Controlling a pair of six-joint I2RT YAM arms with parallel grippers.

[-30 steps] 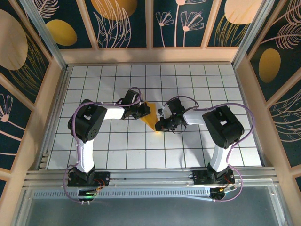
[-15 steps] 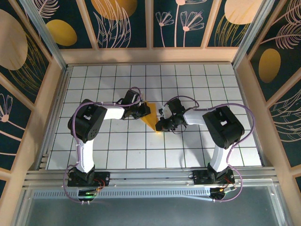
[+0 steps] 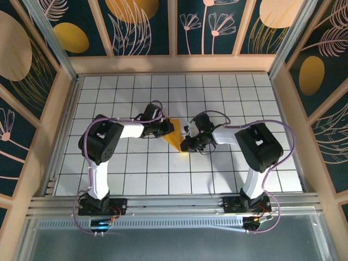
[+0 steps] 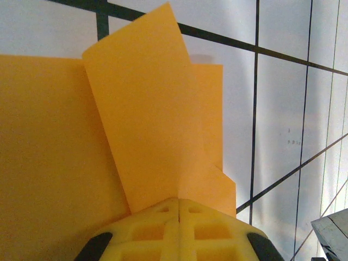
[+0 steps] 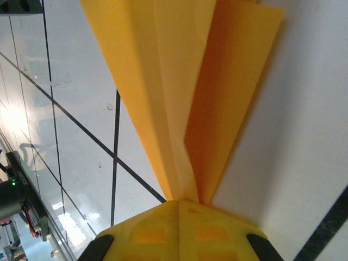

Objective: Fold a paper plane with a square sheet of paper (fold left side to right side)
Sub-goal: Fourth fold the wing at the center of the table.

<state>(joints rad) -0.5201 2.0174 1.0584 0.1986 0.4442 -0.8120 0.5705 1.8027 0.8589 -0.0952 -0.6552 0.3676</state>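
Observation:
The paper plane (image 3: 174,136) is a slim pointed wedge of orange-yellow paper at the middle of the white grid table, between both arms. My left gripper (image 3: 166,128) is shut on its wide upper-left end. In the left wrist view the layered flaps (image 4: 147,119) fan out from the closed yellow fingertips (image 4: 179,200), one flap lifted and tilted. My right gripper (image 3: 186,144) is shut on the narrow lower tip. In the right wrist view the creased folds (image 5: 179,81) converge into its closed jaws (image 5: 179,202), with a raised centre crease.
White tiles of the table (image 3: 163,168) lie all around the paper. Wooden-framed patterned walls (image 3: 174,62) close the back and both sides. A metal rail (image 3: 174,205) runs along the near edge by the arm bases.

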